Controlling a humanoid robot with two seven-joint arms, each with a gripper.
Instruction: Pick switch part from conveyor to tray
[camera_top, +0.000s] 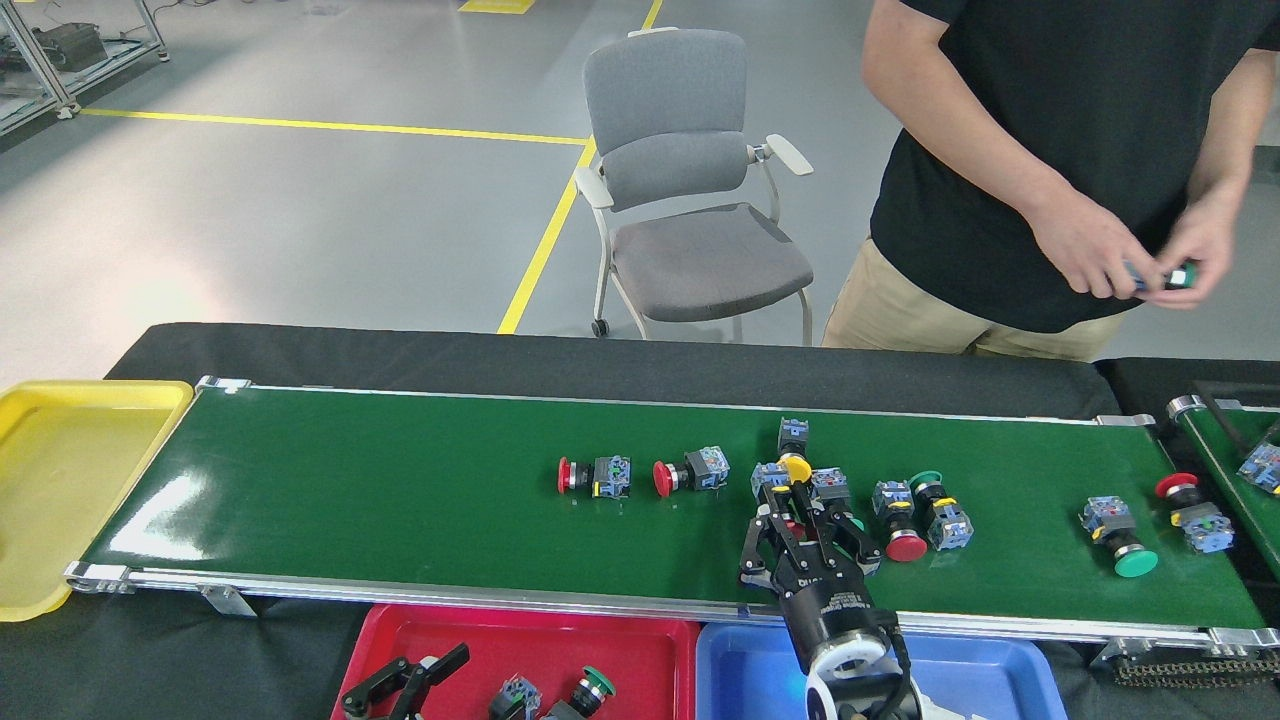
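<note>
At nine o'clock, a yellow tray (60, 470) abuts the end of the conveyor (400, 480). Low at seven o'clock, the left tool (400, 688) hangs released over the red tray (640, 650), where two switch parts (555, 693) lie. On the belt, two red-capped switches (590, 476) lie side by side, apart from the cluster (800, 478) further right. At five o'clock, the right tool (808, 530) is closing around a red switch in that cluster; whether it grips cannot be told. Judged step: right-arm pick. Next comes a firm clench, a straight lift clear of neighbours, then a carry to the blue tray (1000, 670). A person (1060, 150) stands behind the tabletop (600, 360).
</note>
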